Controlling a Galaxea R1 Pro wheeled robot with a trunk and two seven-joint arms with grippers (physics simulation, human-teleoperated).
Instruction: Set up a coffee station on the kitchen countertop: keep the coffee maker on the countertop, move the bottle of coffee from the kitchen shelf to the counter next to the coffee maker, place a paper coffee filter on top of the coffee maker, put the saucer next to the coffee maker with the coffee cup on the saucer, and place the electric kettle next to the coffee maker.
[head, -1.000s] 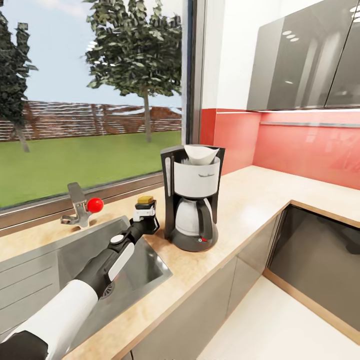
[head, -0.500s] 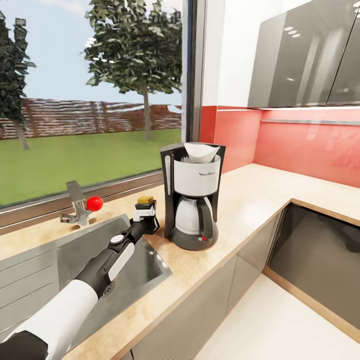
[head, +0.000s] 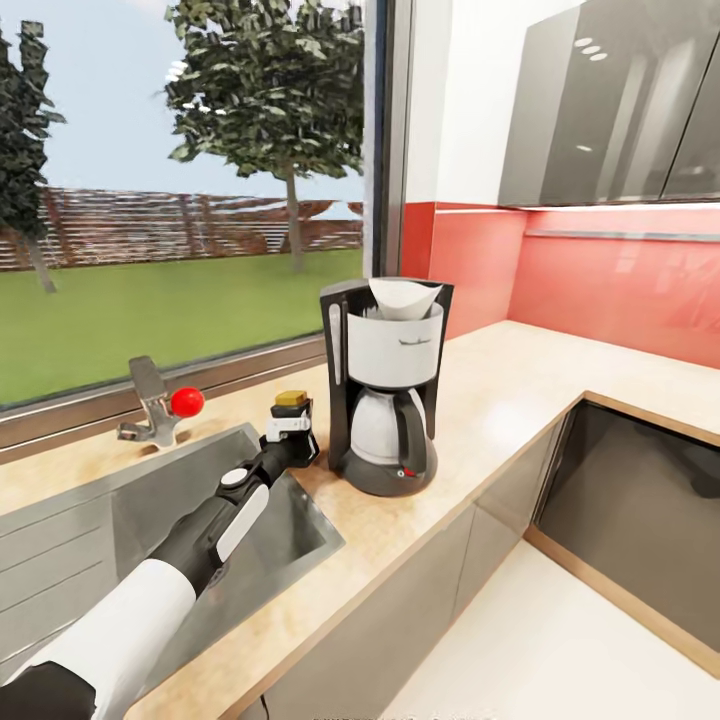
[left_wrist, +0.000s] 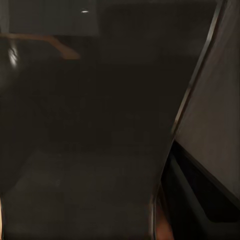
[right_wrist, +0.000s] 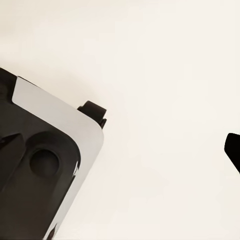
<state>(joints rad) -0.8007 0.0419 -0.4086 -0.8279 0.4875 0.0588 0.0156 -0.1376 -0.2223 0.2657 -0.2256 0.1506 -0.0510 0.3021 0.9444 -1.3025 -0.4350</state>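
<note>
Atop black-n-white coffee maker (head: 385, 385): white paper filter (head: 402, 297), upright.

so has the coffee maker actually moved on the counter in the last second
No. The coffee maker keeps its spot beside the sink corner; the whole head view shifted, so the camera moved.

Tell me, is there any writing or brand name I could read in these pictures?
None can be read.
Coffee maker: a faint line of lettering on its white front, too small and blurred to read.
A red mark on its base, too small to tell whether it is text.
</note>
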